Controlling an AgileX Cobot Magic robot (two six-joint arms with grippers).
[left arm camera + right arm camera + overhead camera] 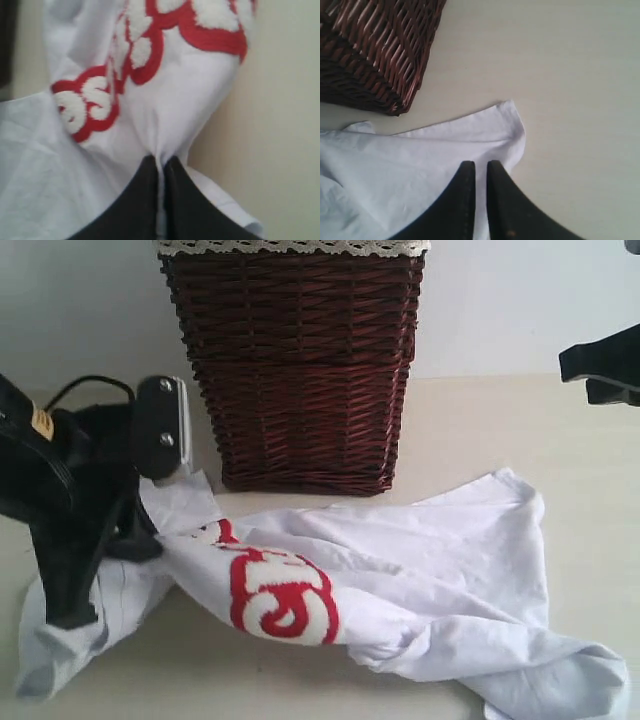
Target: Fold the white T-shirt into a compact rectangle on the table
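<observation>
The shirt (420, 580) lies crumpled on the worktop (520, 430) just in front of the basket (300, 370), far from any rectangle, and the trouble likely starts with how it is held. The left hand (161, 165) is pinching a narrow gathered pleat right beside the red print (280, 595), not an edge or a shoulder. A pull from there would probably drag the whole heap along or twist it tighter rather than spread it, and so thin a bite of cloth could slip free. More than one layer may be caught in it, though the wrist view cannot settle that. The right hand (480, 167) hangs above a corner (512, 112) of the shirt with its fingers pressed nearly together and nothing between them; lowered like that, it would only shove the corner aside. The left hand also works close to the basket, which a wide sweep might knock.
</observation>
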